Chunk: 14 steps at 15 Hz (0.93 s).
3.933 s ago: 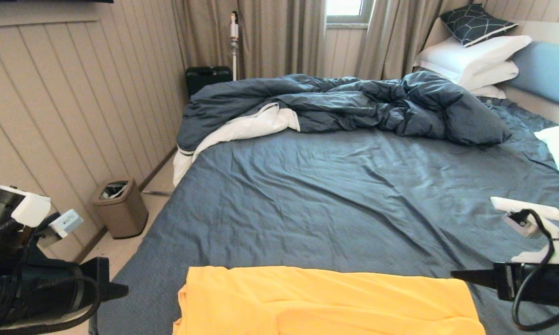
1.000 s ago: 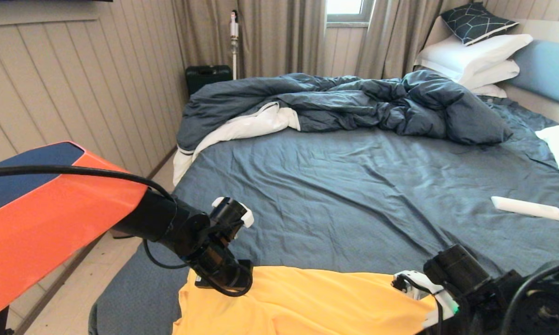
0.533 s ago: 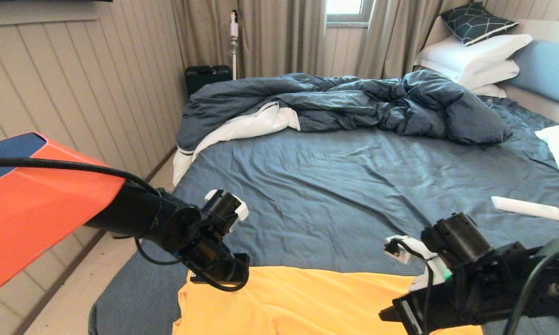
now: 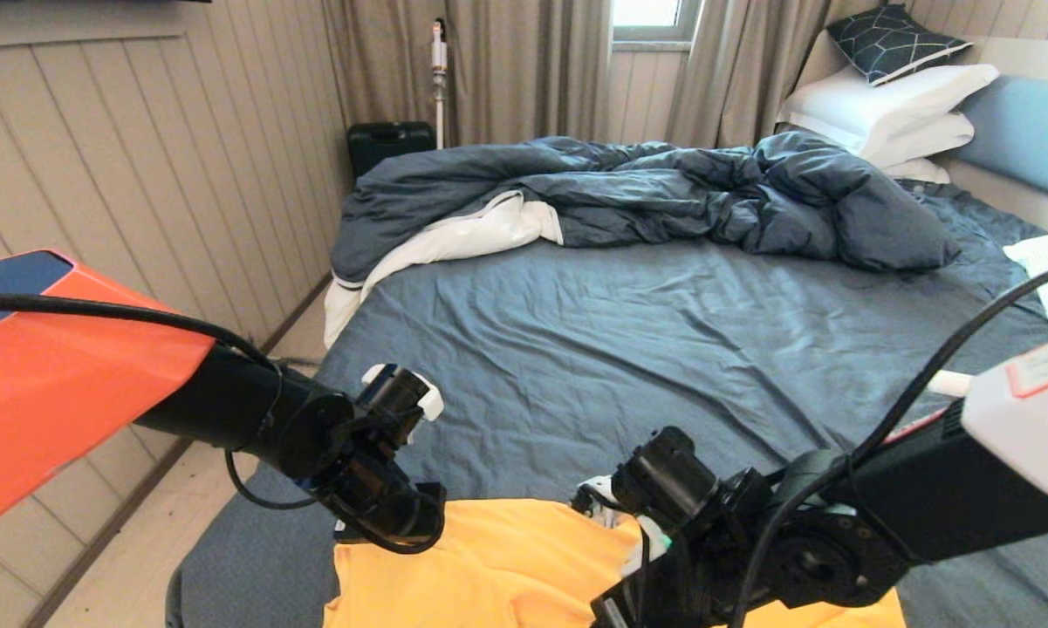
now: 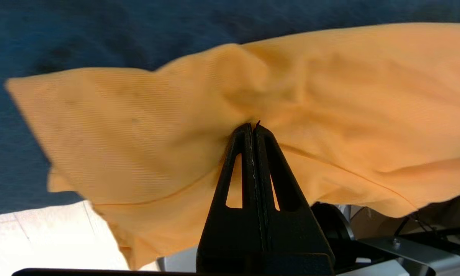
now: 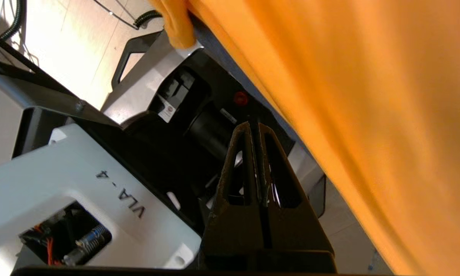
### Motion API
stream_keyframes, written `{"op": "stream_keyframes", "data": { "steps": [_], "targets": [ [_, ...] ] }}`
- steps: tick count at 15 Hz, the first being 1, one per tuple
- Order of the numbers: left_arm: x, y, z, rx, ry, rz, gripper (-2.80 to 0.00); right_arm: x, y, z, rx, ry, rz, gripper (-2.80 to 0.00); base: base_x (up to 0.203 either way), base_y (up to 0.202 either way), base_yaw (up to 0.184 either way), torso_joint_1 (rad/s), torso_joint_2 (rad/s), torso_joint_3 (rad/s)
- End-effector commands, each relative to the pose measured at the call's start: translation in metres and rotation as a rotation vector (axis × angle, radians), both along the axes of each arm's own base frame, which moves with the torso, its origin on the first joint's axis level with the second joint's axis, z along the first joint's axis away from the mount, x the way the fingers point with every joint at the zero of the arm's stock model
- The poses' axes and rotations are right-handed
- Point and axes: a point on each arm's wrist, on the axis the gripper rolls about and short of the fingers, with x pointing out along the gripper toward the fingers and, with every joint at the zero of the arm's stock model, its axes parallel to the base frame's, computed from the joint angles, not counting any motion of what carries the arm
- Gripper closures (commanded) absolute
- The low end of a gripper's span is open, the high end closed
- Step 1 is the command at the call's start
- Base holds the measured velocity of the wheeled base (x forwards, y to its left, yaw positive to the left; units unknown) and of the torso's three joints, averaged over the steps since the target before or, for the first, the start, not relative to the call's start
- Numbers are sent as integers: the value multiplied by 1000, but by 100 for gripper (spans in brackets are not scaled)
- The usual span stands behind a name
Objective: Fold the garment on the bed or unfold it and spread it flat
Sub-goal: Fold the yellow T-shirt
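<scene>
The bright yellow garment [image 4: 506, 567] lies at the near edge of the bed [image 4: 663, 349], its front part hanging over the edge. My left gripper [image 5: 252, 124] sits at the garment's far left corner [image 4: 384, 523], shut, with the yellow cloth [image 5: 145, 126] puckered around its tips. My right arm [image 4: 750, 523] reaches leftward across the garment's near right part. The right gripper [image 6: 254, 124] is shut with nothing in it; it points down past the bed edge toward my own base, and the hanging yellow cloth [image 6: 367, 96] is beside it, not between the fingers.
A rumpled dark-blue duvet [image 4: 646, 192] lies across the far half of the bed. White pillows [image 4: 890, 105] are stacked at the far right. A white flat object [image 4: 947, 382] shows partly behind my right arm. The floor and a panelled wall [image 4: 140, 174] run along the left.
My right arm has swung left over the garment, its gripper now pointing down at the near edge. The left gripper has drawn slightly left and nearer, at the garment's corner.
</scene>
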Motion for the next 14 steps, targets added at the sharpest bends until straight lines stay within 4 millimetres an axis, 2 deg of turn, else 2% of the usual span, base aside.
{"op": "stream_keyframes", "data": {
  "steps": [1,6,14],
  "targets": [
    [0,3,0,2,5,10,0,5,9,-8,-7,12,8,0,0,0,0,0,0,0],
    [1,4,-1,3,3,12,0,23,22,11,57,-54,-6,0,0,0,0,0,0,0],
    [14,15,10,-1,-43,11,0,41,56,-15,37,-37,7,0,0,0,0,0,0,0]
  ]
}}
